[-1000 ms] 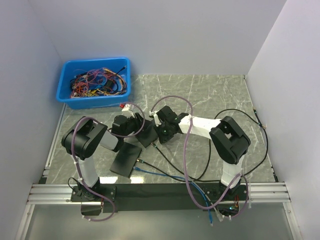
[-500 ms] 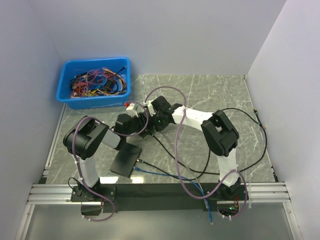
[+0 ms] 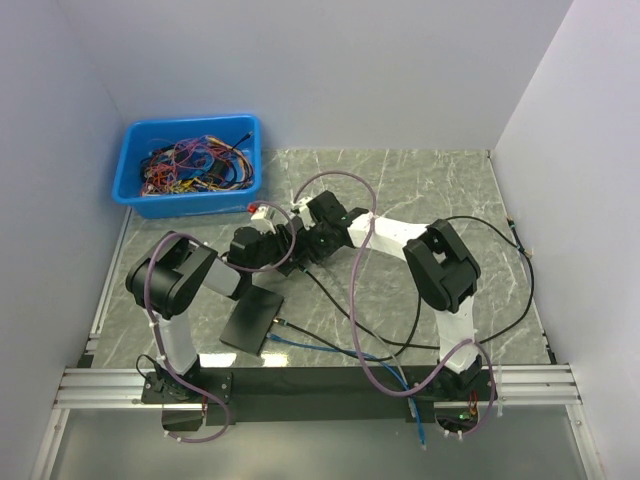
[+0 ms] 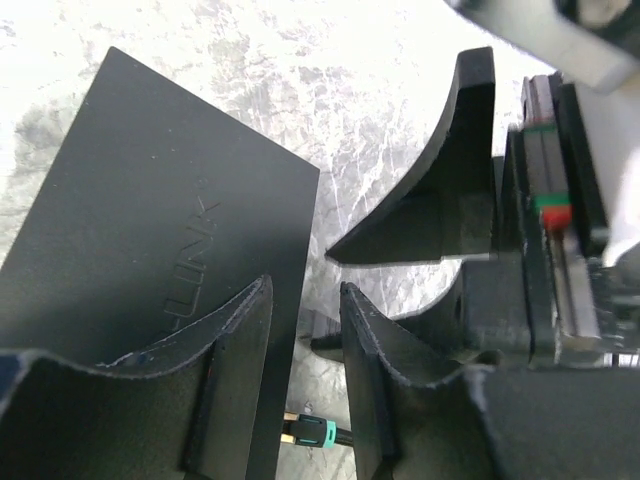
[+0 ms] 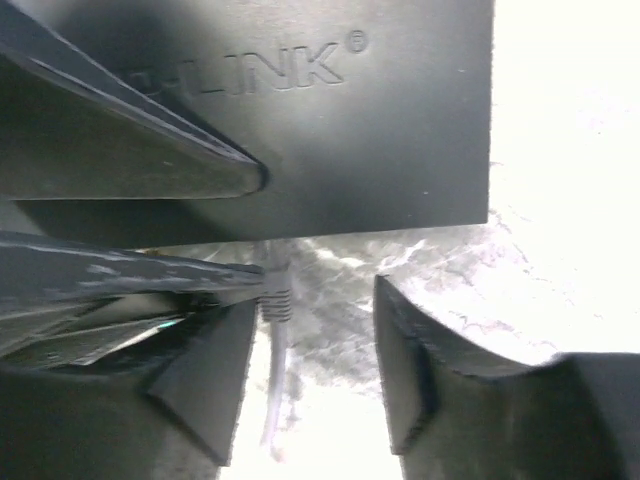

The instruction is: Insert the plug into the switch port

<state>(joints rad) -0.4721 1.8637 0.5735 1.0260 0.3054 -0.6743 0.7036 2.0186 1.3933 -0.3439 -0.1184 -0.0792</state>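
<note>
Plug [image 5: 273,288] sits at switch [image 5: 300,130] edge, tip touching it; can't tell if fully in. Its cable [image 5: 272,390] runs away from switch btwn fingers of right hand [image 5: 318,300], spread well apart, gripping nothing. Left hand [image 4: 305,290] over switch's side edge, narrow gap, holding nothing. Marble surface [image 4: 350,80] under switch.

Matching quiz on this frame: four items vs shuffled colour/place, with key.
1. bin
2. switch
3. plug
4. loose cable

a. blue, thin, front centre
b. black, lettered LINK
c. pale, at the switch's edge
d. blue, boxy, back left

Pairs: 1-d, 2-b, 3-c, 4-a
</note>
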